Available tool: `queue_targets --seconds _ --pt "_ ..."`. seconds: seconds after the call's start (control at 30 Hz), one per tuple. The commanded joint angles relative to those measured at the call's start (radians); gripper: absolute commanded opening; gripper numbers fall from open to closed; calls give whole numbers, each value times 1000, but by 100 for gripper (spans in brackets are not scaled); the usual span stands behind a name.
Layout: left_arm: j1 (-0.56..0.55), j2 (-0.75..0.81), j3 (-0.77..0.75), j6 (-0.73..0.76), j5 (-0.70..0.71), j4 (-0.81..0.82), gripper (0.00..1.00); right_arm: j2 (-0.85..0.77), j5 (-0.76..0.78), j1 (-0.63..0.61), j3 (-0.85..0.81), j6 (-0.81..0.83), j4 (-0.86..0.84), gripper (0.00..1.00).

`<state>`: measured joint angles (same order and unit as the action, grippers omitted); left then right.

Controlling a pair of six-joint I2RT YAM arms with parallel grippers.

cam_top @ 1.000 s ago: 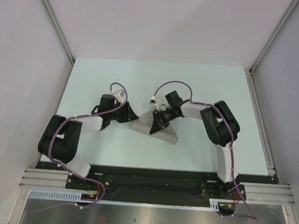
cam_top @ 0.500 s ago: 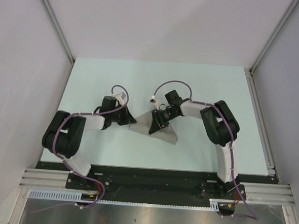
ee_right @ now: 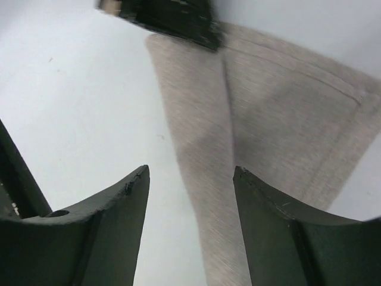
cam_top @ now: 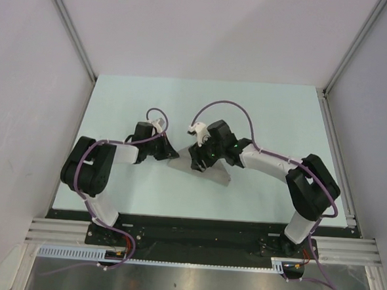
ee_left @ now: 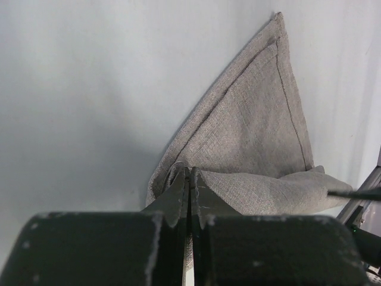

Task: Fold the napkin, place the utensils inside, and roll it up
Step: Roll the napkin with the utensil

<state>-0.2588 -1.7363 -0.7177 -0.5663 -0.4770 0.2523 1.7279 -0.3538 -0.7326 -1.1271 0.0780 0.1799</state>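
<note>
The left gripper (ee_left: 189, 173) is pinched tight on the napkin (ee_left: 256, 131), which fans out ahead of its fingertips. The right gripper (ee_right: 190, 170) hangs above the cloth, jaws spread.

Napkin (cam_top: 216, 175): on the counter (cam_top: 261, 110), midway between my two arms.
Left fingers (ee_left: 177, 201): on its left corner.
Right fingers (ee_right: 113, 208): over it, just right of my left fingers.
</note>
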Motion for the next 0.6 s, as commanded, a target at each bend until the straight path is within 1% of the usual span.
queue_targets --seconds 0.0,0.17,0.5,0.53,0.57 --pt "4 -35 -28 3 24 1 0 -1 196 -77 26 89 -59 64" --pt "7 -42 -29 3 25 -1 0 50 202 -102 12 109 -59 65" --pt "12 -39 -45 8 17 -13 0 130 145 -100 -16 118 -31 63" --pt "12 -39 -55 9 12 -19 1 140 145 -100 -16 117 -30 63" --pt "12 -37 -61 13 11 -24 4 148 147 -99 -16 115 -28 63"
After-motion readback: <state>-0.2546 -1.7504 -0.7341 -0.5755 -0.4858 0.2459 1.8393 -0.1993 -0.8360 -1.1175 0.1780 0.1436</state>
